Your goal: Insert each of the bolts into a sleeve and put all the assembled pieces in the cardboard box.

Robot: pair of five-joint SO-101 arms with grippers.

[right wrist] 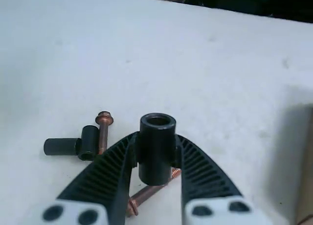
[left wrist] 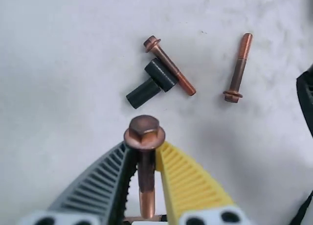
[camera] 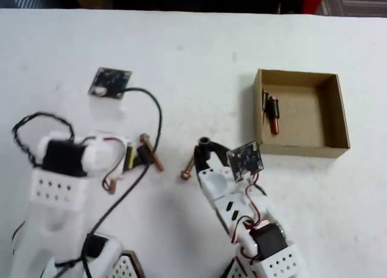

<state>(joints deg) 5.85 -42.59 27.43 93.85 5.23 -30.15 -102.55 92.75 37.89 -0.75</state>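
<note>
The left gripper [left wrist: 145,147], with one grey and one yellow ribbed finger, is closed on the shank of a copper hex-head flanged bolt [left wrist: 144,133]. On the white surface [left wrist: 58,63] beyond it, a second copper bolt [left wrist: 168,66] lies against two short black cylindrical sleeves [left wrist: 160,74], and a third copper bolt [left wrist: 238,68] lies apart to one side. The right gripper [right wrist: 156,144], black-fingered, clamps an upright black sleeve [right wrist: 157,129], while the open brown cardboard box [camera: 338,109] near it holds two bolt-and-sleeve pieces [camera: 272,113].
</note>
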